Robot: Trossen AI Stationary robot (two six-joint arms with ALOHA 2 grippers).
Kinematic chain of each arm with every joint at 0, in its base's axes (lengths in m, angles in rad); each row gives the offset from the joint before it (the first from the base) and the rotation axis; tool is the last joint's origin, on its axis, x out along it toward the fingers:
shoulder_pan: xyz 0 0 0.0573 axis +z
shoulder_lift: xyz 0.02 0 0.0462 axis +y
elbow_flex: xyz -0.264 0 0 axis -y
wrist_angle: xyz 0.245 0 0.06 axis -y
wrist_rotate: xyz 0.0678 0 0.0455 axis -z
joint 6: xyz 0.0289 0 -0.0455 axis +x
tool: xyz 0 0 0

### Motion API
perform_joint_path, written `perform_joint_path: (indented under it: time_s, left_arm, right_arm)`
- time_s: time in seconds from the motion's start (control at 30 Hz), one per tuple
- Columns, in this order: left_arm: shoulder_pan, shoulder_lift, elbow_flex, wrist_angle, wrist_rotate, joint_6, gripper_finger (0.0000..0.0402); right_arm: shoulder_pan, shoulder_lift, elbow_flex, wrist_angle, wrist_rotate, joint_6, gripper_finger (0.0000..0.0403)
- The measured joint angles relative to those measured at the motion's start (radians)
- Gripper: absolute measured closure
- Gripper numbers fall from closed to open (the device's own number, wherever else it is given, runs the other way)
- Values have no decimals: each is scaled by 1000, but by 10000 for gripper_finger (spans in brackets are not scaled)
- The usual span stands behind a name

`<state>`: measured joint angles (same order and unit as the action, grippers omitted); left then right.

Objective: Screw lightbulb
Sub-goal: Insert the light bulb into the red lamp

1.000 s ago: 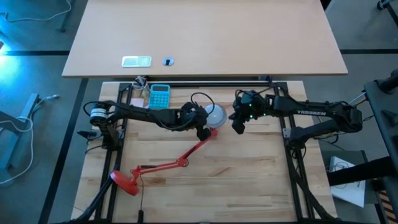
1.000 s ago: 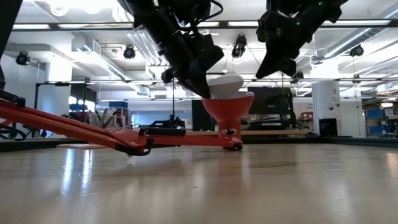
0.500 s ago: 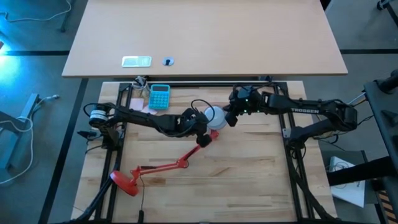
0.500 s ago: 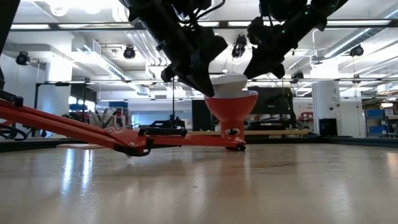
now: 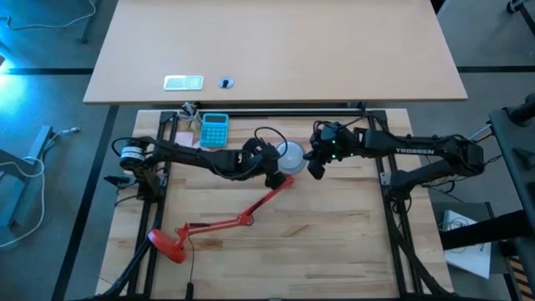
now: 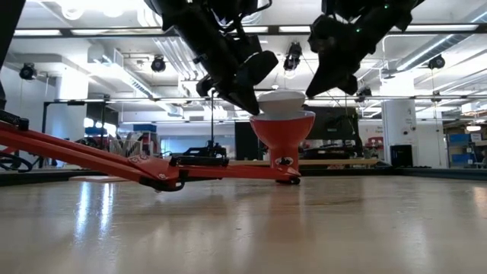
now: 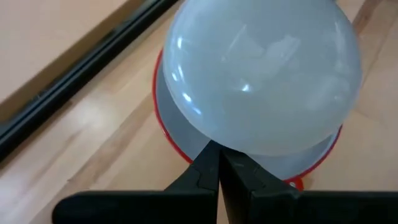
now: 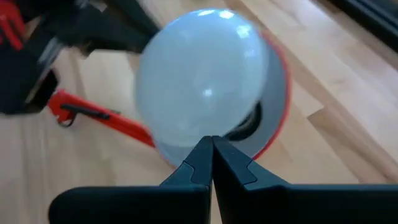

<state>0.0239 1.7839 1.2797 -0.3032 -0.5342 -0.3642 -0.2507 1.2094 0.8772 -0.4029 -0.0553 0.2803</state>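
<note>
The lightbulb (image 5: 290, 155) sits dome-up in the upturned red shade (image 6: 282, 134) of the desk lamp (image 5: 219, 224), which lies on the wooden worktop (image 5: 334, 242) with its arm stretching toward the near left. My left gripper (image 5: 273, 176) is just beside the bulb on its left, fingers pressed together and holding nothing. My right gripper (image 5: 316, 170) is just beside it on the right, fingers likewise together and empty. A turquoise calculator (image 5: 215, 130) lies at the worktop's far left.
</note>
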Motion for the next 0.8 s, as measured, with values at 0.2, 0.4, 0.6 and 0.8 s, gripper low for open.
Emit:
perform_joint_path:
  time_s: [0.2, 0.4, 0.6, 0.8]
  left_arm:
    - [-2, -24, 0, -81, 42, -16, 402]
    - [-30, -30, 0, -83, 56, -55, 402]
    - [-31, -23, -15, -3, 55, -64, 402]
    - [-13, -27, -65, 101, 54, -43, 402]
  right_arm:
    - [-12, -25, 0, -50, 40, -9, 403]
    - [-55, -11, 0, 21, 84, -50, 403]
    - [-87, 53, 0, 139, 80, -92, 403]
    - [-78, 67, 0, 134, 27, -91, 403]
